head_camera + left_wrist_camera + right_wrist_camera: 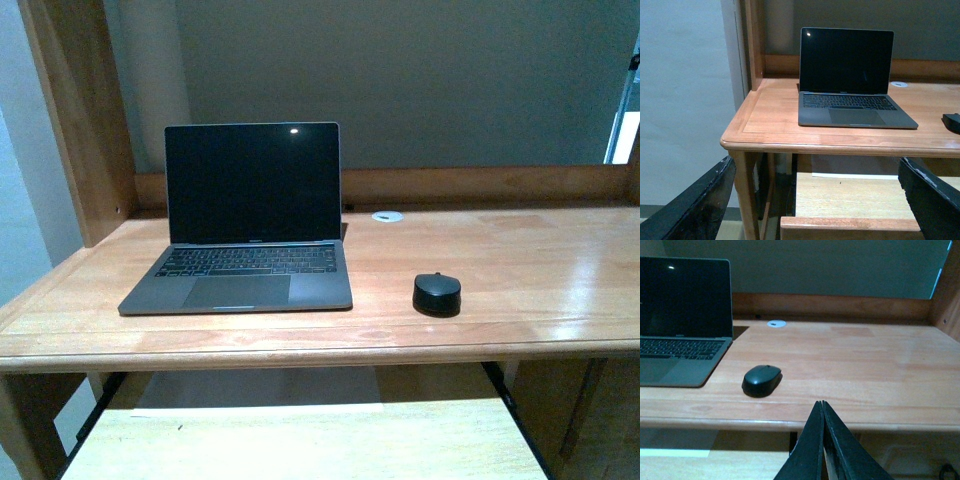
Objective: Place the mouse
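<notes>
The black mouse (437,293) lies on the wooden desk (520,260), to the right of the open grey laptop (245,225). It also shows in the right wrist view (762,380), and only its edge shows in the left wrist view (952,122). My right gripper (822,405) is shut and empty, below and in front of the desk's front edge, apart from the mouse. My left gripper (817,200) is open and empty, low in front of the desk's left part. Neither gripper shows in the front view.
The laptop (850,80) stands open with a dark screen at the desk's left. A small white disc (387,216) sits in the desk near the back board. Wooden uprights (75,110) flank the desk. A pull-out shelf (300,440) lies under the desktop.
</notes>
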